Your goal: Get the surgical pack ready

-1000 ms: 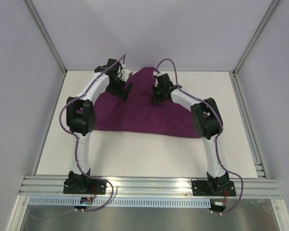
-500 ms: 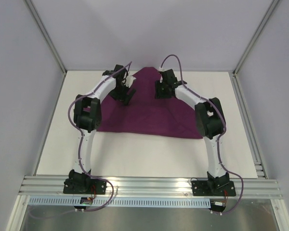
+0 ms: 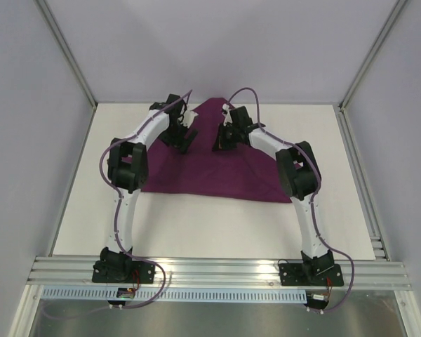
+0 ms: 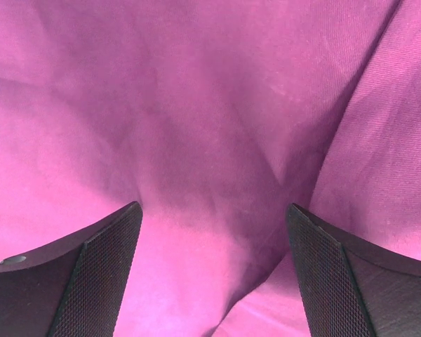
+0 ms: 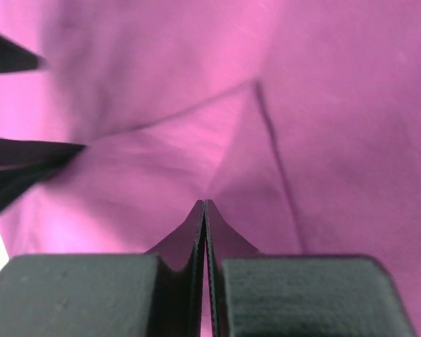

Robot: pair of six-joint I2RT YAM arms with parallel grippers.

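**Purple cloth under both end effectors: one open, one closed**

Left end effector (image 4: 214,210): spread wide, the two dark textured fingers (image 4: 102,281) well apart with nothing between them. Held low over the cloth (image 3: 217,172). Whether touching it or just clear of it, cannot tell. Below and ahead of this end effector, only soft purple fabric, rumpled into shallow folds, with one deeper crease running off past the right finger.

Right end effector (image 5: 205,205): closed, fingertips pressed flat together with only a hairline seam between them. Tips set right at the cloth, where a raised fold climbs away ahead and to the right. Whether any fabric is caught in that seam, cannot tell. Dark pointed shapes at the left edge of the right wrist view, too blurred to name.

In the overhead view, the two end effectors near each other but apart, both over the far half of the cloth, tilted toward one another.

Cloth lying on the white tabletop (image 3: 196,225), narrowing to a point just beyond the end effectors and widening on their near side to a long straight edge. Bare tabletop past that edge and out to either side of both arms.
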